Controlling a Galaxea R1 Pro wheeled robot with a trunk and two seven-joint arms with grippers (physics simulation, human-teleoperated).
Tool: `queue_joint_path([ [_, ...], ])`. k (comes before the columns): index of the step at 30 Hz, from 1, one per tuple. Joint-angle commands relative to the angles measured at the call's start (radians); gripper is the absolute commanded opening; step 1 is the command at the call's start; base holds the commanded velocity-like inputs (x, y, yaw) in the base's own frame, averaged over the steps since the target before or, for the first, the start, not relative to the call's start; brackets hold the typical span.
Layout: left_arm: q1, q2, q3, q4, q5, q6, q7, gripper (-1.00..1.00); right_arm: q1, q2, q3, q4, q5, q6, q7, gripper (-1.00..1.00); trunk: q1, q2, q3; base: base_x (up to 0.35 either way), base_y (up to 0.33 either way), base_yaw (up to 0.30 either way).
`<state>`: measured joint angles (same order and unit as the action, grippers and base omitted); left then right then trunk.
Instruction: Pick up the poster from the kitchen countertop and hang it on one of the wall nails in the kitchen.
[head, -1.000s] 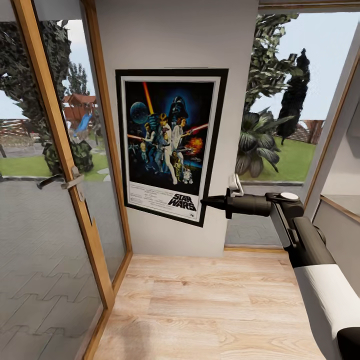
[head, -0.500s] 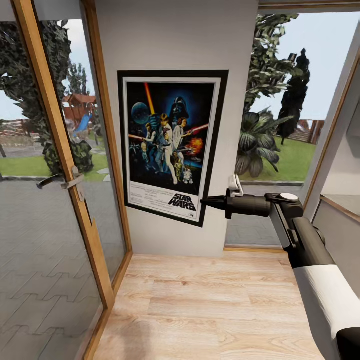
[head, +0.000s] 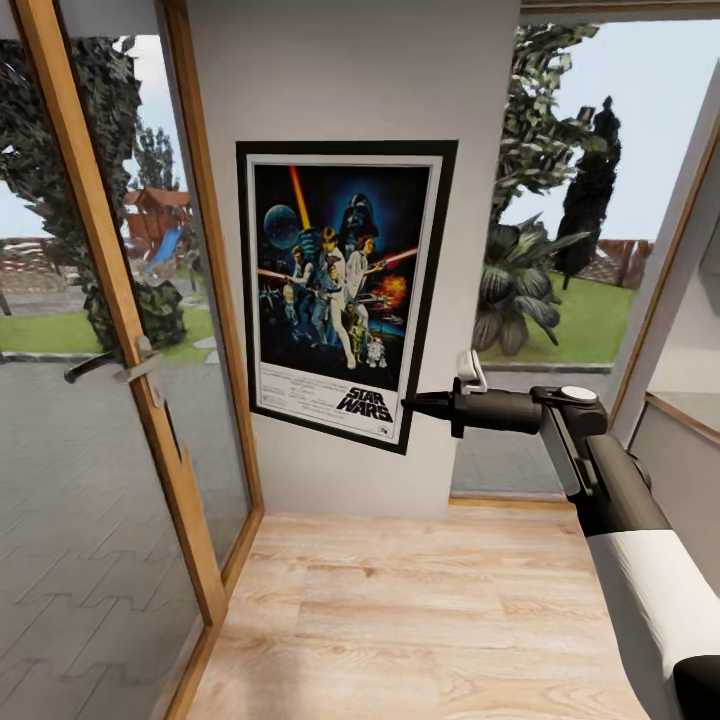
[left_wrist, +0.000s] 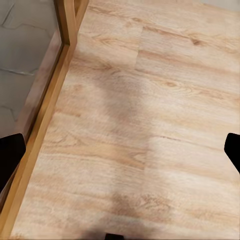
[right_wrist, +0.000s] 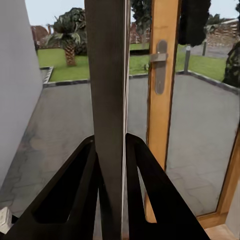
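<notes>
One poster: we see the Star Wars poster (head: 343, 292) held in the air in front of the light-grey wall (head: 350, 70) between the glass door (head: 120, 300) and the window, above the wood floor (head: 420, 610).
Right gripper (head: 410, 404): clamped on the poster's lower right edge; in the right wrist view both fingers (right_wrist: 70, 195) press the thin sheet edge-on (right_wrist: 107, 100).
Left gripper (left_wrist: 120, 150): fingers spread wide, nothing between them, facing the floor.
Handling: we judge it light, stiff, thin-framed; an edge pinch works, but a one-corner hold may let it swing.
Orientation: long axis upright, leaning slightly, top to our right; logo at the bottom.
Nail: too small to make out.
</notes>
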<state>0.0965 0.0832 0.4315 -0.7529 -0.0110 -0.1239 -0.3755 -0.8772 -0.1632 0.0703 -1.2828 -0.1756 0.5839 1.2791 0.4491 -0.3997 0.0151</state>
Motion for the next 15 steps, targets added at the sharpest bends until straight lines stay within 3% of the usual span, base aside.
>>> queue_joint_path([
  [1,0.0,0.0,0.003,0.0,-0.001,-0.002,-0.005,1.0,0.0,-0.001,0.002,0.0,-0.009,0.011,0.0,-1.0,0.001,0.0,0.0,0.267,0.0,0.0],
  [15,0.0,0.0,0.004,0.0,-0.001,-0.003,-0.005,1.0,0.0,-0.001,0.002,-0.001,-0.01,0.013,0.002,-1.0,0.001,0.0,0.0,0.165,0.0,0.0],
])
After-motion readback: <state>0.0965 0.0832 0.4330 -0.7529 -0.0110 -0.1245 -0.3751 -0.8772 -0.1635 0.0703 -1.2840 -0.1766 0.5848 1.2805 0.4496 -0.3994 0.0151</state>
